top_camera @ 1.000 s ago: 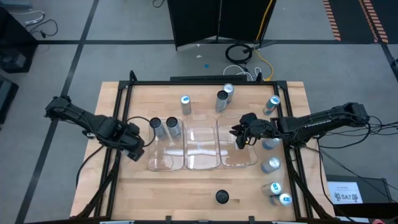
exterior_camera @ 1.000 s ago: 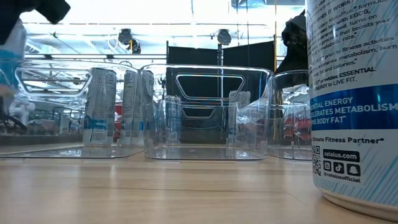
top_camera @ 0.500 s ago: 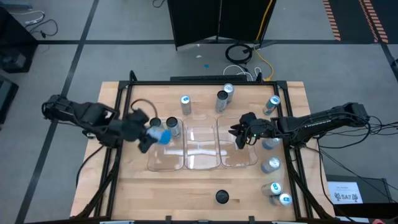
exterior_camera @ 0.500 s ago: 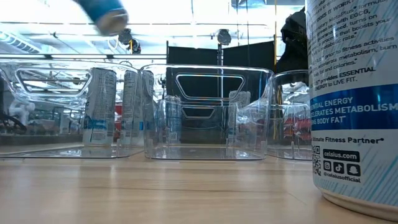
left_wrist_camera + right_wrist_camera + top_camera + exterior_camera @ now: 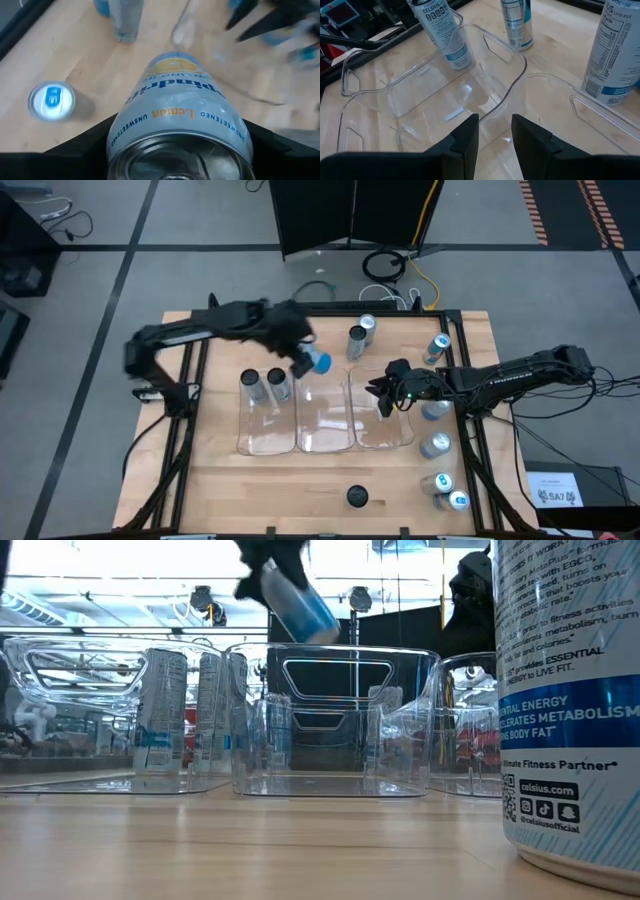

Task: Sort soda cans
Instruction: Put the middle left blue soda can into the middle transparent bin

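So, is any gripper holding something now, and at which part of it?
The left gripper holds a blue-topped can by its body, tilted above the trays. The right gripper is open and holds nothing.

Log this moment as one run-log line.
left gripper: shut on blue-topped can, tilted above middle tray | right gripper: open, over right tray | left tray: two cans
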### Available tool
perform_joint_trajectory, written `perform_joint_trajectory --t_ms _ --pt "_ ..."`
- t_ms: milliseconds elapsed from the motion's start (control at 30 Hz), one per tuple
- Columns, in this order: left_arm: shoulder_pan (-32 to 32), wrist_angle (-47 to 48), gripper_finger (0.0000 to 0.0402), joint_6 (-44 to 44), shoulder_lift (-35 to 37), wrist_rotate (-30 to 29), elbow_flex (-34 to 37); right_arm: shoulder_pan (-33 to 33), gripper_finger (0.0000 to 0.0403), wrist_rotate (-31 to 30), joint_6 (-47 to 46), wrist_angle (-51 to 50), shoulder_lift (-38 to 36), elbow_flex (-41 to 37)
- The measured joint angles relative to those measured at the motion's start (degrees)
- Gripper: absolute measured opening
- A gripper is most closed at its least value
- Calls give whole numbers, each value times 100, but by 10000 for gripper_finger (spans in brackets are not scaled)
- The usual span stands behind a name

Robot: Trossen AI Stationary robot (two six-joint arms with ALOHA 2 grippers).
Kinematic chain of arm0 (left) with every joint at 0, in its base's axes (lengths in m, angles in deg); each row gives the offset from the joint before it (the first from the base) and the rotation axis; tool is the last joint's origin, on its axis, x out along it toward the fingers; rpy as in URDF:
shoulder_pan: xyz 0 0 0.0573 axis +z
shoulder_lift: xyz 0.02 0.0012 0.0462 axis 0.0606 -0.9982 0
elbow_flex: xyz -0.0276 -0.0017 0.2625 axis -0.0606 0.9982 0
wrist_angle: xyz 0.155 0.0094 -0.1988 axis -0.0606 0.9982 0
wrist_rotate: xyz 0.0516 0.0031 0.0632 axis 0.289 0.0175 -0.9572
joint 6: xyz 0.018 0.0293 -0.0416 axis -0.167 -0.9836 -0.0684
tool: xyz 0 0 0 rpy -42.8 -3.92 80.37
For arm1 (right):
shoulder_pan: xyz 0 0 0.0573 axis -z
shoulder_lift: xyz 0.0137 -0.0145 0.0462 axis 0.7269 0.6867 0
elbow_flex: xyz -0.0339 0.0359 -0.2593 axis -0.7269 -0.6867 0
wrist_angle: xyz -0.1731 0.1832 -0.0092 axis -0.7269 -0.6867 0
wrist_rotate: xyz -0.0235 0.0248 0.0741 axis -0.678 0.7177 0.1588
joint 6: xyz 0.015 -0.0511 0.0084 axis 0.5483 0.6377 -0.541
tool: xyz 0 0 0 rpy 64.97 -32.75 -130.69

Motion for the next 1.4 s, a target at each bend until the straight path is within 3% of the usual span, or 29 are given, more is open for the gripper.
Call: perform_joint_trajectory --t_ms 200,367,567,800,1100,1400 --pt "127 1032 310 -594 -1302 84 -822 0 107 9 5 -75 0 0" --pt "-63 940 311 -601 -1750 137 -930 0 107 9 157 -97 0 0" --pt "-247 690 311 -598 -1907 103 -927 0 107 9 178 -91 2 0" --pt "-504 163 311 -1028 -2023 -389 -903 0 107 9 174 -88 2 0" --pt "-601 -9 311 -1046 -2670 -458 -901 0 107 9 176 -54 2 0" --pt "-589 -38 352 -1031 -2935 -487 -913 0 107 9 176 -63 2 0"
